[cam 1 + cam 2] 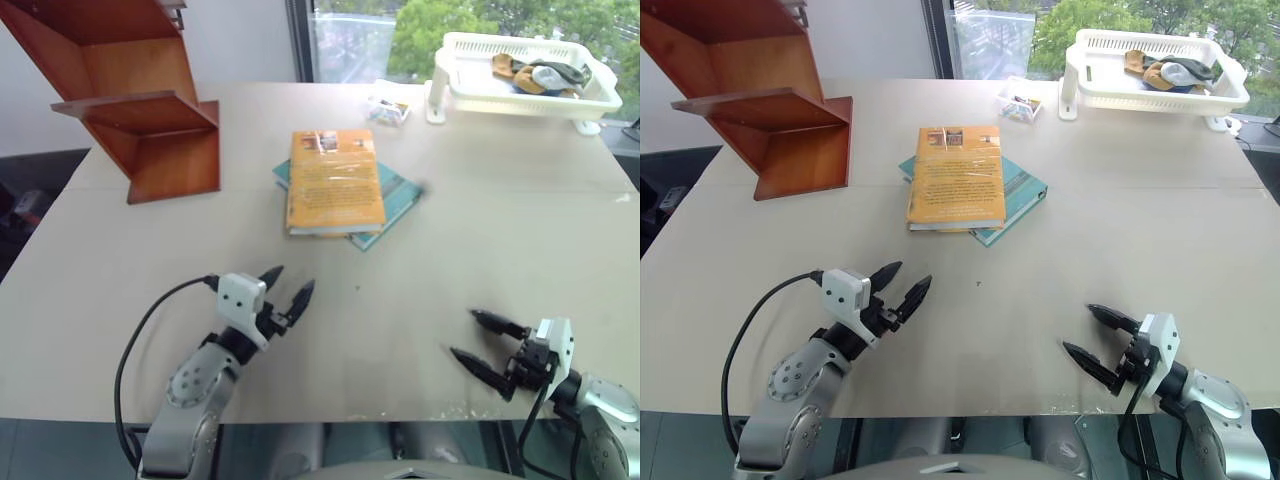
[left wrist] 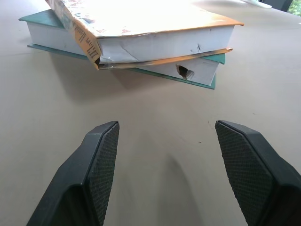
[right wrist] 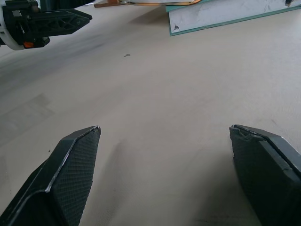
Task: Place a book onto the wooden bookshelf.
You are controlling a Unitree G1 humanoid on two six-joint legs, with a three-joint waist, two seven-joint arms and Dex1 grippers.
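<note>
- the book [image 1: 334, 181] lying flat mid-table, back cover up, stacked on a thinner teal book [image 1: 395, 200] and sitting skewed across it
- wooden bookshelf [image 1: 140, 95] standing at the far left of the table [image 1: 500, 260], well apart from the book, tiers bare
- left gripper [image 1: 285, 287] hovering low over the table near its front edge, fingers spread apart, holding nothing, pointing toward the book stack; book's near edge showing ahead in the left wrist view, not touching
- right gripper [image 1: 487, 342] hanging near the front right of the table, fingers wide apart, gripping nothing, pointing left
- white plastic basket [image 1: 520, 75] sitting at the far right corner, cloth items [image 1: 535, 74] lying inside
- small box [image 1: 388, 108] resting just beside the basket, beyond the books
</note>
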